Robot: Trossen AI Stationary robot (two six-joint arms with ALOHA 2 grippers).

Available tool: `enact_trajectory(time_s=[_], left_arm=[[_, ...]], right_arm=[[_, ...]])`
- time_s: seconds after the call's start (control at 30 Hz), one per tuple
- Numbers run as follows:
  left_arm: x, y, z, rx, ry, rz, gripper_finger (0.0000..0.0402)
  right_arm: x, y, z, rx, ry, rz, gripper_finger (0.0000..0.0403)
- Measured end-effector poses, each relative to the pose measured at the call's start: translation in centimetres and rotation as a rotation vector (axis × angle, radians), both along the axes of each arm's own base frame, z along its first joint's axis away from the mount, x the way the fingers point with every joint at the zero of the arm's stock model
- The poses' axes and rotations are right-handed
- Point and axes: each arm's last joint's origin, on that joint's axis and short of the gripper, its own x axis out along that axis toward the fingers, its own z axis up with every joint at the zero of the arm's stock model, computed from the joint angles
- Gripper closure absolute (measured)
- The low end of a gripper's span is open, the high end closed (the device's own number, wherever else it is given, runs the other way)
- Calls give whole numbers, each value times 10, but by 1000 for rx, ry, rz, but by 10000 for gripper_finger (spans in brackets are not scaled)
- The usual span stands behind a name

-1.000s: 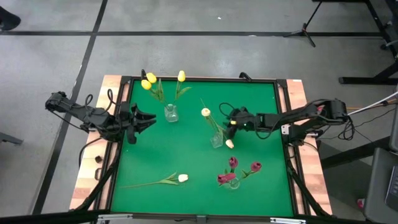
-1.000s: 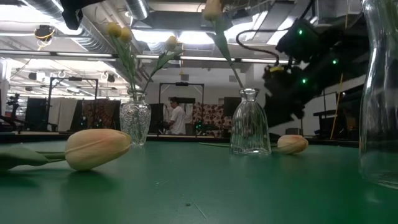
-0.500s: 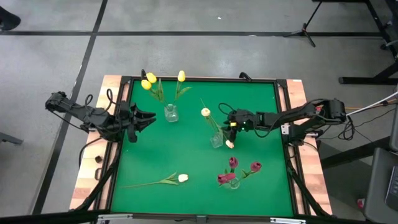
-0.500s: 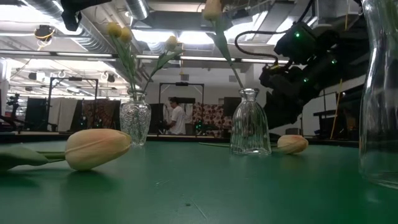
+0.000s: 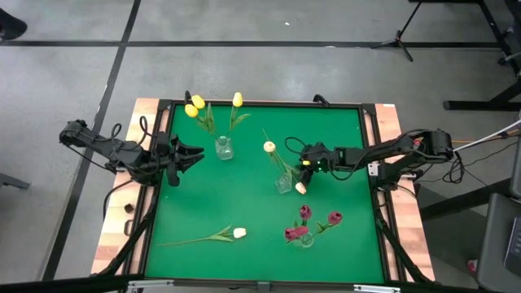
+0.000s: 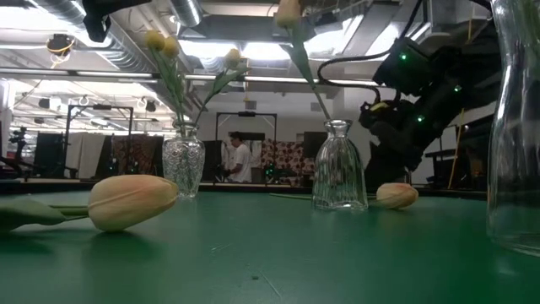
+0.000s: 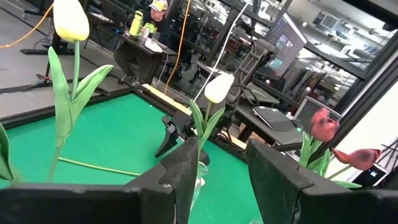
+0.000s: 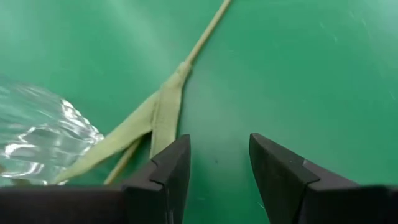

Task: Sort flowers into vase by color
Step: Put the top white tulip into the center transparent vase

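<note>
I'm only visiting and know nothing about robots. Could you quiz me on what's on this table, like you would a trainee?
1. True or false: the vase with yellow tulips holds three flowers.
2. Which tulips stand nearest the table's front edge? A) yellow B) dark red C) cream
3. What lies on the green mat under the right hand?

Key:
1. True.
2. B.
3. A cream tulip on its side, beside the middle vase; the hand is open and empty.
</note>
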Motion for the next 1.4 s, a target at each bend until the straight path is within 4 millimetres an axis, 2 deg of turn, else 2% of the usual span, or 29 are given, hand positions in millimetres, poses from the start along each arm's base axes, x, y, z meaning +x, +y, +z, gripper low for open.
enact_trajectory(time_s=[0.13, 0.33, 0.63, 0.77, 1.1, 1.4], left_arm=[[0, 0, 0, 0, 0, 0, 266], [0, 0, 0, 0, 0, 11, 266], [0, 1, 0, 3, 0, 26, 266], [0, 1, 0, 15, 5, 45, 266], [-1, 2, -1, 20, 13, 82, 266], [-1, 2, -2, 30, 22, 82, 266]], right_arm=[[0, 0, 0, 1, 4, -10, 237], [11, -2, 11, -34, -148, 113, 237], [9, -35, 11, 35, -216, 150, 237], [15, -39, 6, 63, -270, 192, 237], [43, -47, -15, 117, -189, 213, 237], [41, -50, -20, 58, -5, 90, 237]])
